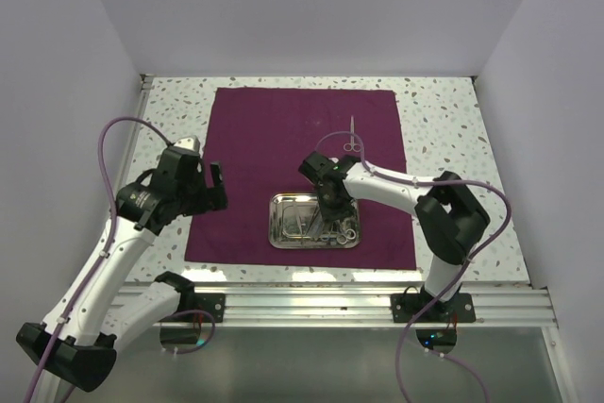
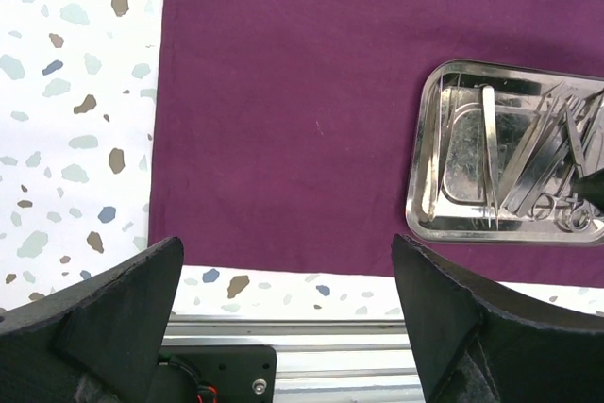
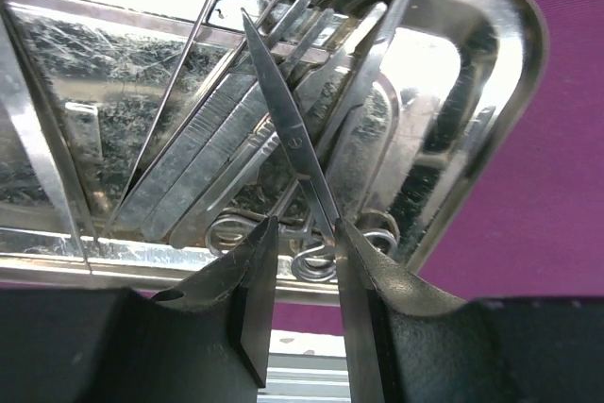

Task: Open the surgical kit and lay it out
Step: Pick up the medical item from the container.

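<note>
The dark purple cloth (image 1: pixel 283 139) lies spread flat on the table. The steel tray (image 1: pixel 283 200) sits on its near part and holds several silver instruments. My right gripper (image 1: pixel 330 207) is down in the tray (image 3: pixel 510 35). Its jaws (image 3: pixel 305 233) stand narrow around the ring handles of scissors (image 3: pixel 288 129) that cross over the other instruments. A pair of ring-handled forceps (image 1: pixel 352 143) lies alone on the cloth beyond the tray. My left gripper (image 1: pixel 212 186) is open and empty over the cloth's left edge (image 2: pixel 283 92); the tray (image 2: pixel 420 186) is to its right.
The speckled white table (image 1: pixel 444 120) is bounded by white walls on three sides. An aluminium rail (image 1: pixel 330 304) with the arm bases runs along the near edge. Tweezers (image 2: pixel 490 153) lie in the tray's left part.
</note>
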